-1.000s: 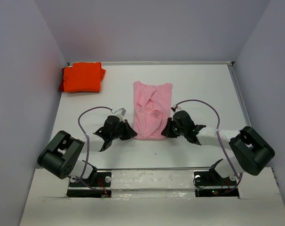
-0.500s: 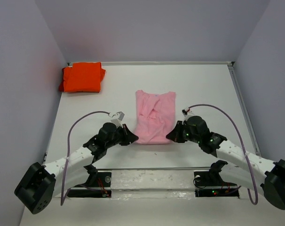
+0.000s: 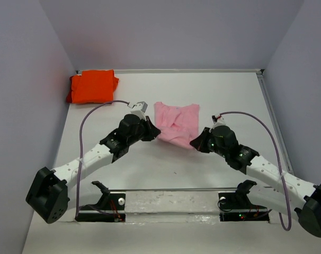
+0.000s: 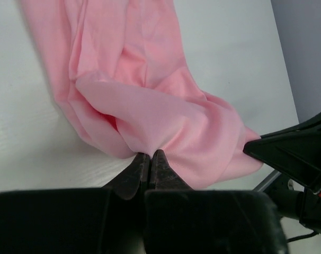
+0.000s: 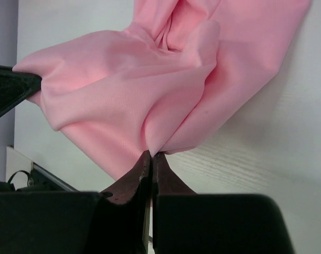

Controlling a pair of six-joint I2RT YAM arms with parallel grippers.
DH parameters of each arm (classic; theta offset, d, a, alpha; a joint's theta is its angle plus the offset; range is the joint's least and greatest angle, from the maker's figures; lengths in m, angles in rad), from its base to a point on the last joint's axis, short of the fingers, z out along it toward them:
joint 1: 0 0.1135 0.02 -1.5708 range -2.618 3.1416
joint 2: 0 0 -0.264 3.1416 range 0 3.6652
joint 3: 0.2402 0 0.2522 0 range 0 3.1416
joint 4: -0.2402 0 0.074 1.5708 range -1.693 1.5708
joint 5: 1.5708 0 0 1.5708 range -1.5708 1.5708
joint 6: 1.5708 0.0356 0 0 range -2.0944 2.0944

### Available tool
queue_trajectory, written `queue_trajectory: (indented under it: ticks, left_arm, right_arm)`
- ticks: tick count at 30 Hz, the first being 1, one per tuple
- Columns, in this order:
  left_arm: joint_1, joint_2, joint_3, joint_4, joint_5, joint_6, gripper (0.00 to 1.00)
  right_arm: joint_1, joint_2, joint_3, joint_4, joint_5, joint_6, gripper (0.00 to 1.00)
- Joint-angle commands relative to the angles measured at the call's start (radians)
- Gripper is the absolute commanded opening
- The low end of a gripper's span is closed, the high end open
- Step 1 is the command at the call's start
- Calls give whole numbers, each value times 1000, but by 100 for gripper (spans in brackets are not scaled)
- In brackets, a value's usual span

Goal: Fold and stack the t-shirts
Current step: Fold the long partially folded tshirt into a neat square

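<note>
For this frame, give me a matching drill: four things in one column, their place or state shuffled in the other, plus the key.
Column one:
1. pink t-shirt
2. orange t-shirt
3. left pincer
4. right pincer

Column two:
A. shut on the pink t-shirt's right side
B. folded, at the far left corner of the table
C. bunched mid-table, gripped at two sides
D. shut on the pink t-shirt's left side

Pairs: 1-C; 2-B; 3-D; 4-A

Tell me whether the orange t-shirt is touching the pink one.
No, the orange t-shirt lies in the far-left corner, with bare table between it and the pink t-shirt.
</note>
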Motion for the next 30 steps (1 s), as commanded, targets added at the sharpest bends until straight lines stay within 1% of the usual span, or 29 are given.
queue_trajectory:
  ticks: [1,8,11,12,15,17,18,22,23,26,27,30]
  left_arm:
    - [12,102,127,4,-48,101,0]
    - [33,275,281,15,-27,169,0]
    - [50,339,346,13,-28,206,0]
    - [55,374,385,9,-25,221,0]
    - [86,430,434,-7,-4,233,0]
    - [101,447,462,1,-2,230,0]
    - [104,458,469,6,1,230,0]
    - [116,488,515,13,-3,226,0]
    - [119,496,523,9,-3,227,0]
    - [124,511,545,15,3,227,0]
    - [127,516,551,19,7,229,0]
    - [130,528,563,19,6,232,0]
  right_arm:
    - [7,34,86,17,147,-44,0]
    - [7,112,150,43,296,-117,0]
    - [7,155,173,81,368,-152,0]
    - [7,166,184,104,400,-169,0]
    - [7,216,196,180,452,-191,0]
    - [7,262,215,202,482,-200,0]
    - [7,279,219,248,488,-214,0]
    - [7,373,259,322,526,-255,0]
    - [7,420,296,336,543,-284,0]
    - [7,497,363,369,572,-358,0]
    - [7,541,377,389,583,-407,0]
    - [7,593,414,463,613,-552,0]
